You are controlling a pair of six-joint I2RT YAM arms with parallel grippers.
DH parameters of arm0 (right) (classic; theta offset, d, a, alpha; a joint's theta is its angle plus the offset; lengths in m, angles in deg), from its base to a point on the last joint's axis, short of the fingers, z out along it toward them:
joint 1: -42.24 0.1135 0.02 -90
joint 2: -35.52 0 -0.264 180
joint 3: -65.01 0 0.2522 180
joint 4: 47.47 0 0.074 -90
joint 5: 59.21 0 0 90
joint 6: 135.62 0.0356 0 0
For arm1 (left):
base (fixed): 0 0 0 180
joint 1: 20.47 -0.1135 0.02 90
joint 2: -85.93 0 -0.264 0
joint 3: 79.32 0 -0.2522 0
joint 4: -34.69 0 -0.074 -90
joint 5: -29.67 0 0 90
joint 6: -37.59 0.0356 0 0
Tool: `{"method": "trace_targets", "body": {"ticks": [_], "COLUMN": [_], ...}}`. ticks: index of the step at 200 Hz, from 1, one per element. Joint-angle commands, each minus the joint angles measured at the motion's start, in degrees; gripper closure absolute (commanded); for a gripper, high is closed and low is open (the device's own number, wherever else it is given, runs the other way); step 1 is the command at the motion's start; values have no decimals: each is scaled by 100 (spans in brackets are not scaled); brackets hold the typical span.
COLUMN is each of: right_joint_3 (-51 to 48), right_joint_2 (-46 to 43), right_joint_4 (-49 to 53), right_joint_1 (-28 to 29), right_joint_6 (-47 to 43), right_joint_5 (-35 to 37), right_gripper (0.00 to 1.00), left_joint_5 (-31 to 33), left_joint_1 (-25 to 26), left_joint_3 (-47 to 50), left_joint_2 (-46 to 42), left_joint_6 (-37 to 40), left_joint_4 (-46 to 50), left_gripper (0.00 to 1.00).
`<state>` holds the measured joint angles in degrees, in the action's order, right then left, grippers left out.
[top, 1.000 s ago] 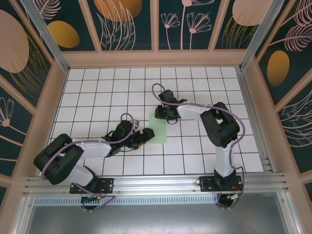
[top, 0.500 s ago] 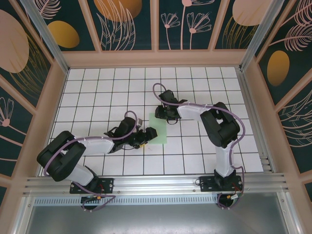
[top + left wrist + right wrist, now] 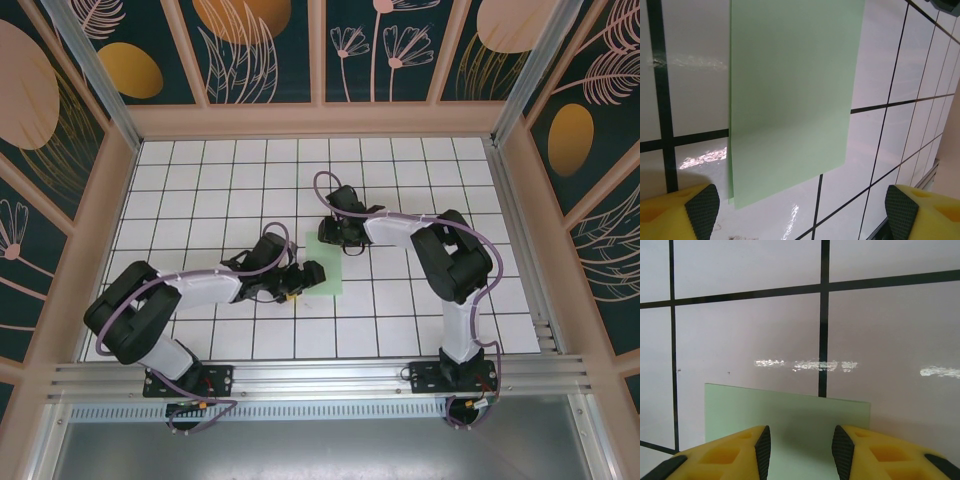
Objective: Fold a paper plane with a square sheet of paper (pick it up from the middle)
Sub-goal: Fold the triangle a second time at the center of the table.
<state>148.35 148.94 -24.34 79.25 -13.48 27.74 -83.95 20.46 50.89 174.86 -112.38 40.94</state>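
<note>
The square sheet of paper (image 3: 326, 265) lies flat on the white grid table, folded into a narrow pale-green rectangle of two layers, not the shape of a paper plane. My left gripper (image 3: 299, 281) is open wide at its near left corner. In the left wrist view the paper's (image 3: 790, 95) near edge lies between the fingertips (image 3: 702, 206), touching neither. My right gripper (image 3: 336, 233) stands over the far end. In the right wrist view its (image 3: 802, 452) jaws are partly open above the paper (image 3: 790, 415), with nothing between the pads (image 3: 763, 450).
The white tiled table (image 3: 200, 190) is ringed by low tan walls (image 3: 320, 120). An aluminium rail (image 3: 300, 375) runs along the near edge by the arm bases. Open tiles lie to the left and far side of the paper.
My left arm has barely moved its open gripper, still at the paper's near left corner. The right arm and the paper have not moved.
</note>
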Motion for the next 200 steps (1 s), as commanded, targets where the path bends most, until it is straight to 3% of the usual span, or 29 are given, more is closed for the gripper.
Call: {"method": "trace_targets", "body": {"ticks": [1, 110, 200], "right_joint_3": [-278, -340, -439], "right_joint_2": [353, 353, 227], "right_joint_4": [145, 83, -17], "right_joint_1": [-72, -110, -155], "right_joint_6": [117, 108, 130], "right_joint_5": [50, -20, -337], "right_gripper": [58, 58, 61], "left_joint_5": [27, -197, -613], "left_joint_1": [55, 73, 69], "left_joint_3": [-205, -397, -325], "left_joint_2": [208, 187, 289], "left_joint_6": [262, 251, -168], "left_joint_4": [231, 34, -1271], "left_gripper": [12, 16, 15]}}
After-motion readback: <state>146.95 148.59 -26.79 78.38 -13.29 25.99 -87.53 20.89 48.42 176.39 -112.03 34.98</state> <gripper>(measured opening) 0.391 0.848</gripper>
